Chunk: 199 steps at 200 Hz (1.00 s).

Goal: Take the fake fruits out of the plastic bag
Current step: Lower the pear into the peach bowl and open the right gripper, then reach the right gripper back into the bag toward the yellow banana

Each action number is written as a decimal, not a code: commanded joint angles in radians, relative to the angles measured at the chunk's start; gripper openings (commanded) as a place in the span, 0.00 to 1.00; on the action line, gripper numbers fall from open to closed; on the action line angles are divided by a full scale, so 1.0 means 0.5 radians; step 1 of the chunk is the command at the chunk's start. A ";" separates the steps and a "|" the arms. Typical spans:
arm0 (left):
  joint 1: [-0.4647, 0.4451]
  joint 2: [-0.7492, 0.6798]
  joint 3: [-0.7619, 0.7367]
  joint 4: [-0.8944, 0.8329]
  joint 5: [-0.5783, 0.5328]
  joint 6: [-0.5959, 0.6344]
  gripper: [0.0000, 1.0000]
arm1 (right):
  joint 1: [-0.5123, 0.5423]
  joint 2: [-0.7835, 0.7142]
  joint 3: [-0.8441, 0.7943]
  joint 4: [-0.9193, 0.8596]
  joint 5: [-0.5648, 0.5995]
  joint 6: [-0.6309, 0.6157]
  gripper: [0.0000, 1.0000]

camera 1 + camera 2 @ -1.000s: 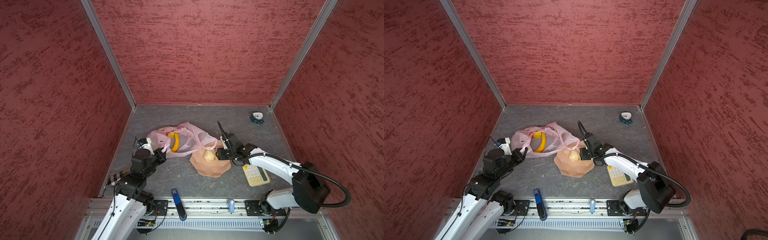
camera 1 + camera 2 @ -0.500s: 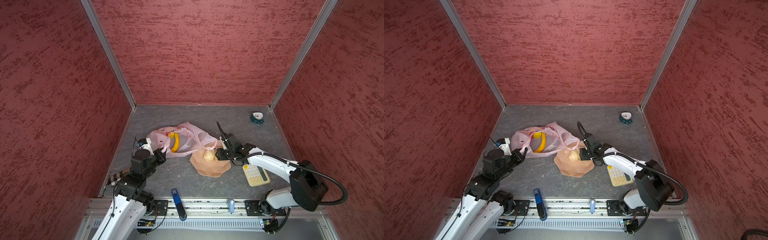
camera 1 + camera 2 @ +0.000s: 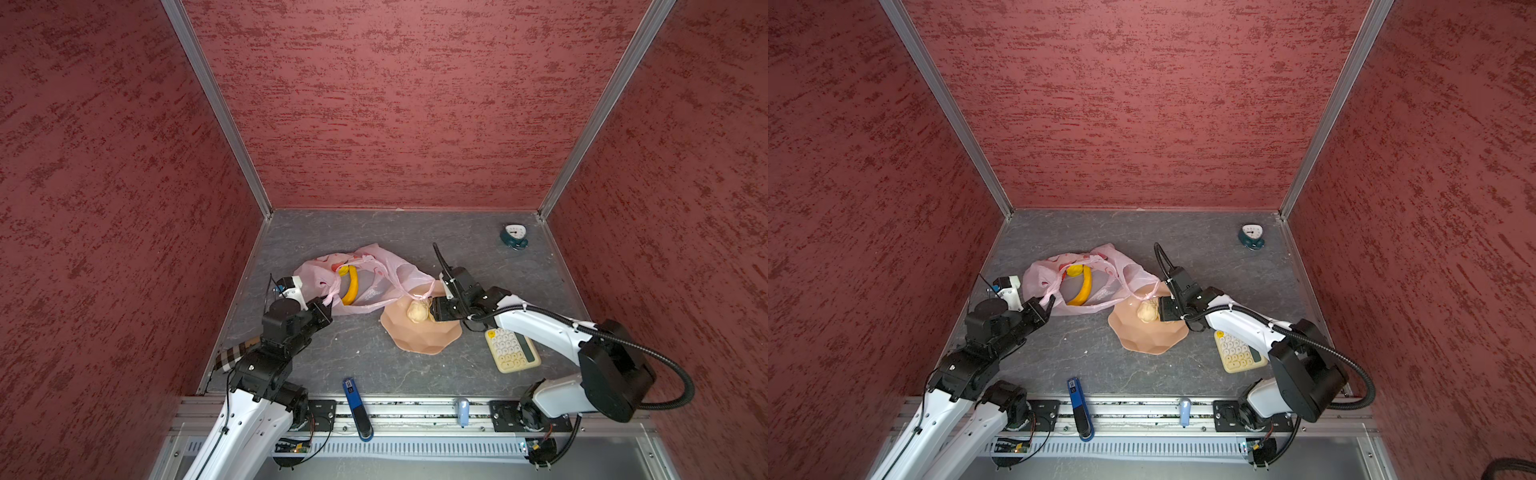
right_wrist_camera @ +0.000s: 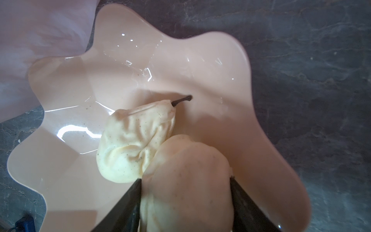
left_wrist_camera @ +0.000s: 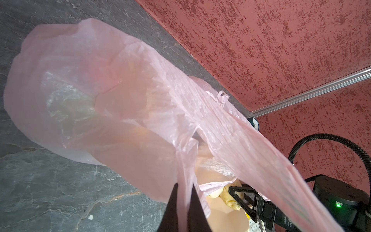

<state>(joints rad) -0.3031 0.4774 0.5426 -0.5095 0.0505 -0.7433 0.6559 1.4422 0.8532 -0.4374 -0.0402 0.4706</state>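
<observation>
The pale-pink plastic bag [image 3: 374, 274] [image 3: 1100, 274] lies crumpled on the grey floor, its mouth open. Inside it show a yellow banana [image 3: 351, 286] [image 3: 1084, 289] and a small yellow fruit [image 3: 344, 271]. My left gripper [image 3: 326, 305] [image 5: 183, 192] is shut on a bag handle, which is stretched taut. My right gripper [image 3: 432, 311] [image 4: 185, 200] hangs low over the peach bowl [image 3: 424, 340] [image 4: 180, 60], and a beige lumpy fruit [image 4: 186, 180] fills the gap between its fingers. A second beige fruit with a dark stem [image 4: 132, 144] lies in the bowl, touching the held one.
A cream calculator [image 3: 512, 349] lies right of the bowl, under the right arm. A small teal clock [image 3: 514, 237] stands in the back right corner. A blue tool [image 3: 356, 409] lies on the front rail. A striped object [image 3: 232, 355] sits by the left wall.
The right gripper has opened slightly over the bowl with the beige fruit still between its fingers. The left arm and the bag have not visibly moved.
</observation>
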 commanded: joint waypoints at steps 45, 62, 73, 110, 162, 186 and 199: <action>0.011 -0.008 0.073 -0.086 -0.018 0.057 0.10 | 0.013 -0.093 0.021 0.028 0.019 -0.021 0.73; 0.012 -0.012 0.089 -0.120 -0.027 0.068 0.10 | 0.013 -0.132 0.040 0.005 0.027 -0.026 0.74; 0.011 -0.019 0.102 -0.152 -0.031 0.072 0.10 | 0.013 -0.163 0.053 -0.014 0.037 -0.035 0.75; 0.011 -0.055 0.150 -0.282 -0.015 0.086 0.10 | 0.012 -0.329 0.194 -0.156 0.117 -0.107 0.76; 0.015 -0.163 0.203 -0.623 -0.111 0.118 0.10 | 0.013 -0.565 0.576 -0.449 -0.104 -0.443 0.70; 0.014 -0.169 0.146 -0.631 -0.113 0.100 0.09 | 0.023 -0.516 0.733 -0.460 -0.342 -0.566 0.64; 0.014 -0.183 0.110 -0.603 -0.113 0.083 0.09 | 0.095 -0.411 0.827 -0.449 -0.371 -0.625 0.61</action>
<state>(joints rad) -0.3019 0.4019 0.6201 -0.7891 0.0162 -0.7059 0.6624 1.1713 1.2045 -0.6201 -0.1215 0.2527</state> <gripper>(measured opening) 0.097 0.626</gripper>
